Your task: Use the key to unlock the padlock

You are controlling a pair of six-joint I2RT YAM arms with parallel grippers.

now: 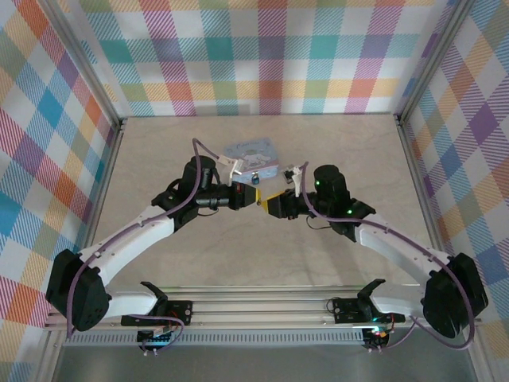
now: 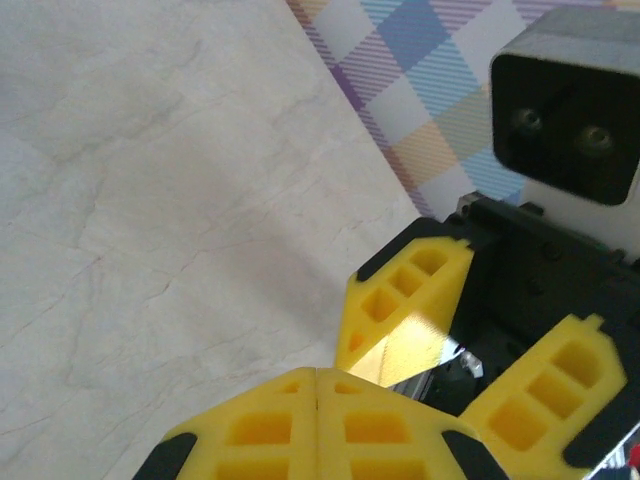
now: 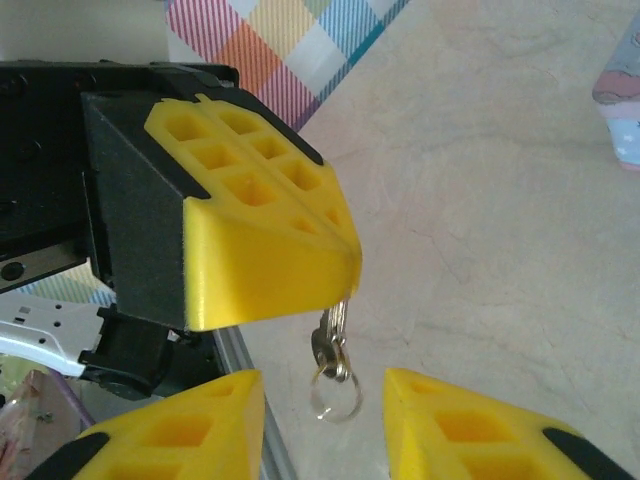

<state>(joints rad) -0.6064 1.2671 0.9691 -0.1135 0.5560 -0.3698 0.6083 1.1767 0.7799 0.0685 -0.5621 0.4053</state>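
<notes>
Marbled tabletop; right wrist view shows left tool clamped on key; right tool gapes empty.

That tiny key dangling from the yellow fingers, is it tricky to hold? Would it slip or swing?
The key looks like thin, smooth metal, so it could probably slip or twist between the left fingers pinching only its top. Its ring hangs loose below, so it would likely swing when moved. Both look light.

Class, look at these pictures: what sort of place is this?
Probably a robot test cell, not a home: two robot arms bolted to a metal rail, and plaid panel walls boxing in the tabletop.
</notes>
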